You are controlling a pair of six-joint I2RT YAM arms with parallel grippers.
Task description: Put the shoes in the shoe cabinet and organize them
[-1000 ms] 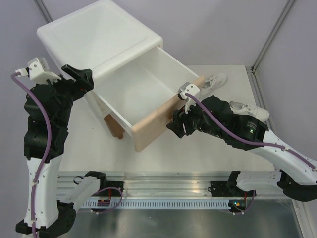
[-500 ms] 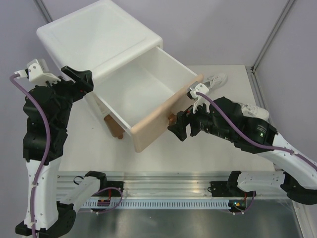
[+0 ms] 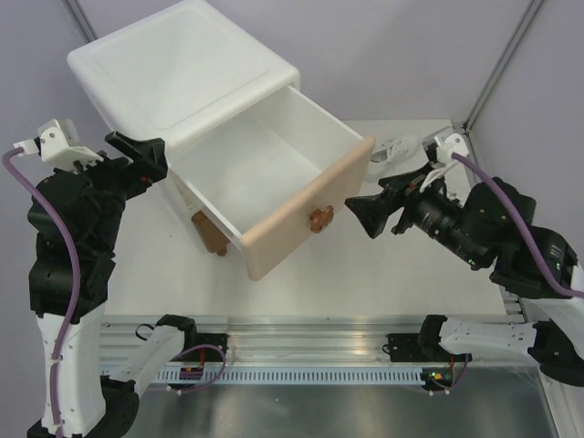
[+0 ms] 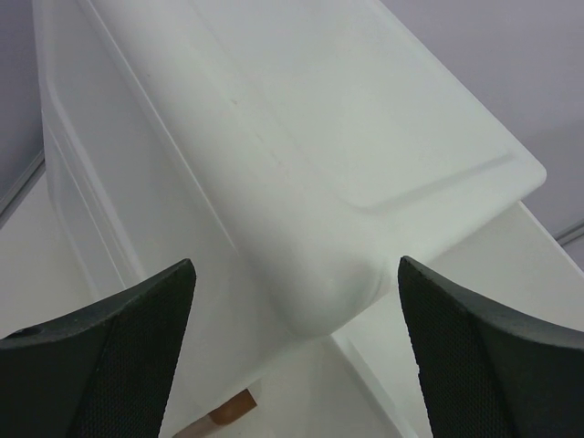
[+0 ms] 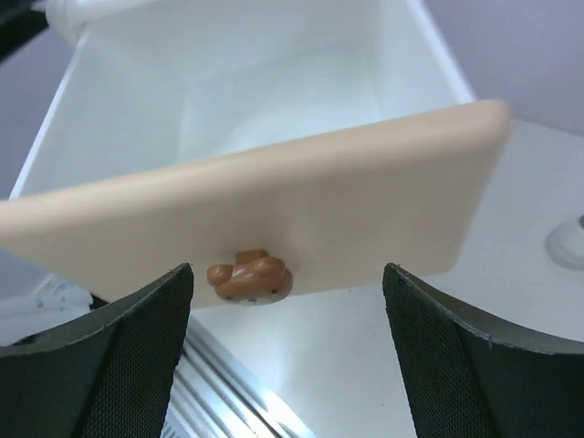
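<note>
The smooth, round-cornered white shoe cabinet (image 3: 182, 73) sits on the counter (image 3: 365, 274) with its beige-fronted drawer (image 3: 301, 212) out, the left end effector (image 4: 294, 263) released at its corner, the right end effector (image 3: 362, 217) released before the brown bear-shaped knob (image 5: 248, 276), a white sneaker (image 3: 394, 149) behind.

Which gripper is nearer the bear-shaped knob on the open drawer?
Right. The right gripper faces the knob, just off it, open; the left gripper is across the cabinet, at its left side.

Robot lab: aluminium rail (image 3: 301, 349), grey panels (image 3: 411, 55)
</note>
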